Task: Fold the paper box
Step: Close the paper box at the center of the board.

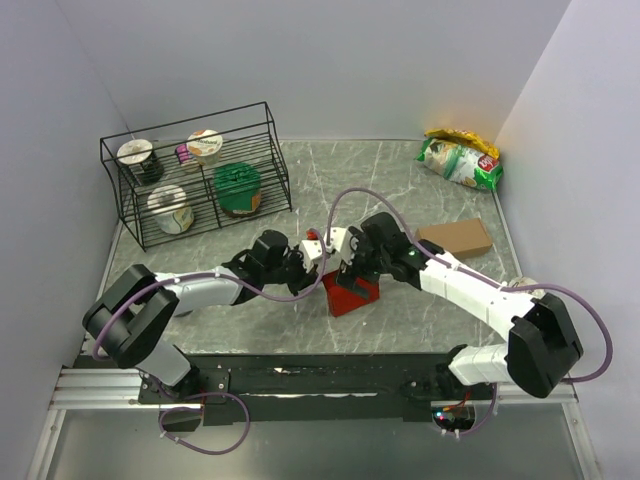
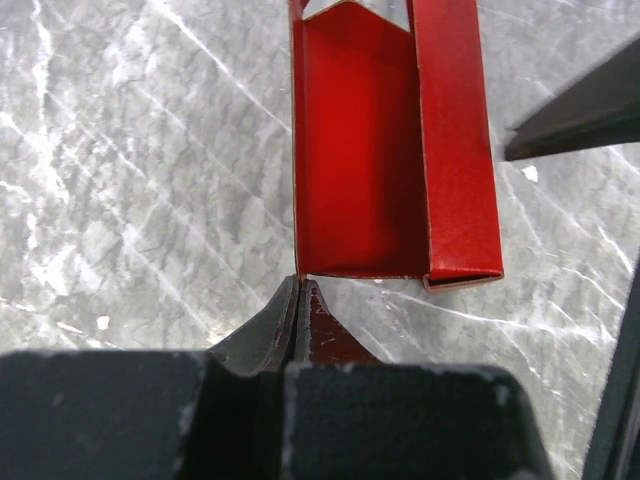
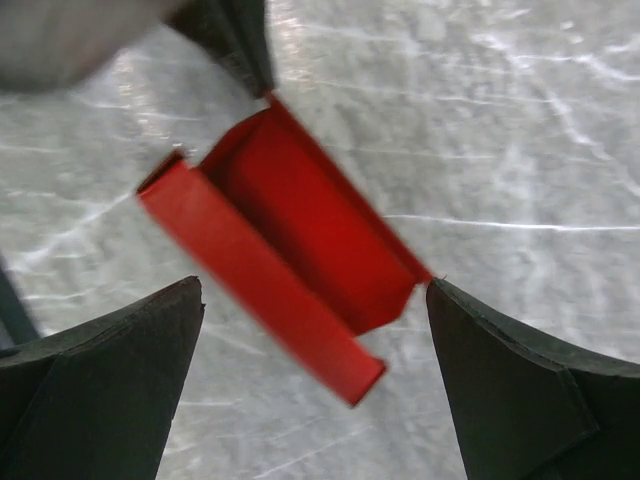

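We see the paper box (image 2: 360, 160) half formed — long walls up, ends not yet closed. Our left pincer (image 2: 298, 288) clamps one wall; our right pincer (image 3: 312, 290) stands apart, empty.

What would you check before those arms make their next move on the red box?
1. Left tool pinched shut on the red box wall edge: ok.
2. Right tool wide open: ok.
3. Red box lies between the right tool's fingers: ok.
4. Those fingers clear of the card: cannot tell; one tip sits right at a corner.
5. Red box fully folded: not ok; it is an open trough with one side turned up.
6. Brown box apart from the work: ok.
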You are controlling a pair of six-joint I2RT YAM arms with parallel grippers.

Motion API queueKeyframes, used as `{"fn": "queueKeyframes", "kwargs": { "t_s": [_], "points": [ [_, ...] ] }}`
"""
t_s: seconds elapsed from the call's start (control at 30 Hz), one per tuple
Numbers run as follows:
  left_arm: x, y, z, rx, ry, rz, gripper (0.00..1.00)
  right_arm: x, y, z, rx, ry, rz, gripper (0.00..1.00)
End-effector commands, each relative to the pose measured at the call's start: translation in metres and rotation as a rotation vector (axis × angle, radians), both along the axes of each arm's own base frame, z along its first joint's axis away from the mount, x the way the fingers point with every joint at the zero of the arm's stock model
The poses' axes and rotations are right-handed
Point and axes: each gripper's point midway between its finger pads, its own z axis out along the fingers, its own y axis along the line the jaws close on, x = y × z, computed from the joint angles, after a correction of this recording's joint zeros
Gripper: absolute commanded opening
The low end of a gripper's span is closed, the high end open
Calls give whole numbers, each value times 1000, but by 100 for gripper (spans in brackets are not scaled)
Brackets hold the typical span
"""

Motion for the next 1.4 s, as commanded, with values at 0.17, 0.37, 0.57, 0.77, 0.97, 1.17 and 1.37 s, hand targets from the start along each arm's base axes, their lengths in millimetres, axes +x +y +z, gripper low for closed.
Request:
{"fn": "queueKeyframes", "kwargs": {
  "t_s": [0.17,0.37,0.57,0.77,0.97,1.17,1.37],
  "points": [
    [-24,-23,23,-63,-35,-149,1,24,16,10,-30,-179,89,100],
    [-27,-26,21,-58,-41,-151,1,8,24,25,42,-112,102,100],
    [-30,-28,25,-66,-33,-173,1,-35,15,49,116,0,48,100],
    [-34,-29,24,-58,-3,-195,1,-78,0,48,41,43,25,100],
    [-42,-32,29,-83,14,-234,1,-75,-17,42,-88,-49,-4,100],
    [-53,-36,36,-113,32,-281,1,-70,-16,30,-128,-94,20,100],
    [-58,-36,45,-136,30,-303,1,-83,-10,13,-145,-44,53,100]
  ]
}}
